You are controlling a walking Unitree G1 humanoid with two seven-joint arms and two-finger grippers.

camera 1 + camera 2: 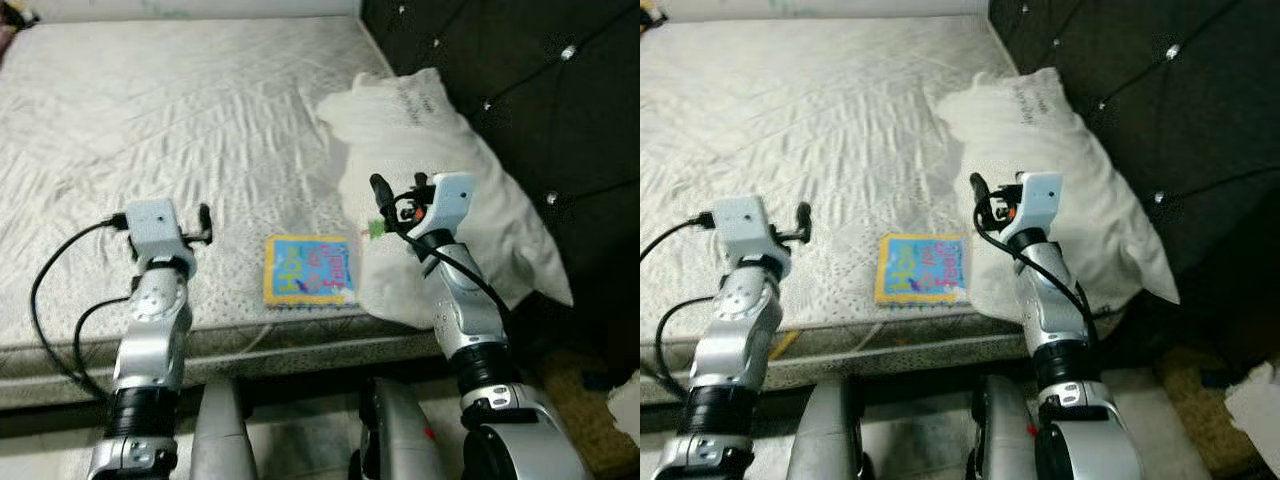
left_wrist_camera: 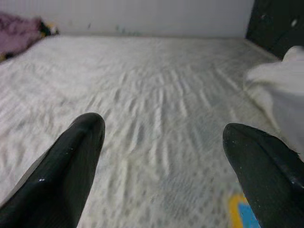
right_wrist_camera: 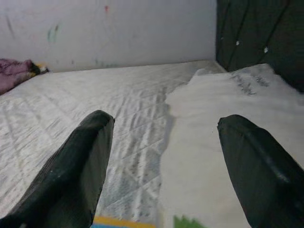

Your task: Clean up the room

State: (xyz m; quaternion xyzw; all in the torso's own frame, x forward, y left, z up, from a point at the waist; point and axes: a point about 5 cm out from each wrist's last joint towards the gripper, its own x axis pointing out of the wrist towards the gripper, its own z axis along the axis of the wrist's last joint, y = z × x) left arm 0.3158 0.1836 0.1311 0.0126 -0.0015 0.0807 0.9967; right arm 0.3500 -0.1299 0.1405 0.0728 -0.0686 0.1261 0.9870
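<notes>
While both grippers, left gripper (image 2: 161, 156) and right gripper (image 3: 164, 161), gape empty, grasp the book (image 1: 309, 270) by the mattress (image 1: 150, 120) front edge squarely

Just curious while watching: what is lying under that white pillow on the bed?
The pillow rests on the bare mattress, against the dark headboard. The colourful book lies beside it. Anything beneath is covered.
</notes>
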